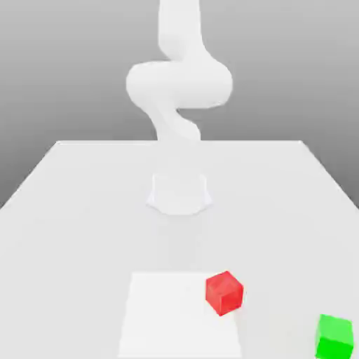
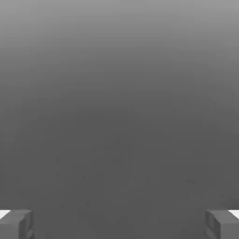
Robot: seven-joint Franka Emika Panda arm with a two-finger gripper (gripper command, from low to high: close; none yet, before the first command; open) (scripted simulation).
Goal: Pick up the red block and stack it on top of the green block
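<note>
A: Start at the fingers (image 2: 16, 224). How do they stand?

B: Wide apart. In the hand view the two grey tips sit at opposite edges, with nothing between them but plain grey ground. The gripper (image 2: 119, 225) holds nothing.

A: And the arm?

B: In the exterior view the white Panda arm (image 1: 179, 80) rises at the far side of the table (image 1: 70, 203), stretched upward out of the top of the view, well apart from both blocks. Its base (image 1: 179, 193) stands on the middle of the table top.

A: Where is the red block?

B: The red block (image 1: 224, 292) rests on the table near the front, turned so that one corner faces the camera. It lies at the edge of a paler square patch (image 1: 168, 315), on the exterior view's right of that patch.

A: And the green block?

B: The green block (image 1: 334, 336) sits further toward the exterior view's right and nearer the front edge, apart from the red one, with bare table between them.

A: So which step is in hand?

B: I judge it the very first one: the reach has not begun and nothing is grasped.

A: What does the next move call for?

B: Bringing the hand out over the red block, turning the wrist so the fingers meet two flat faces rather than corners, then lowering around it before closing.
</note>
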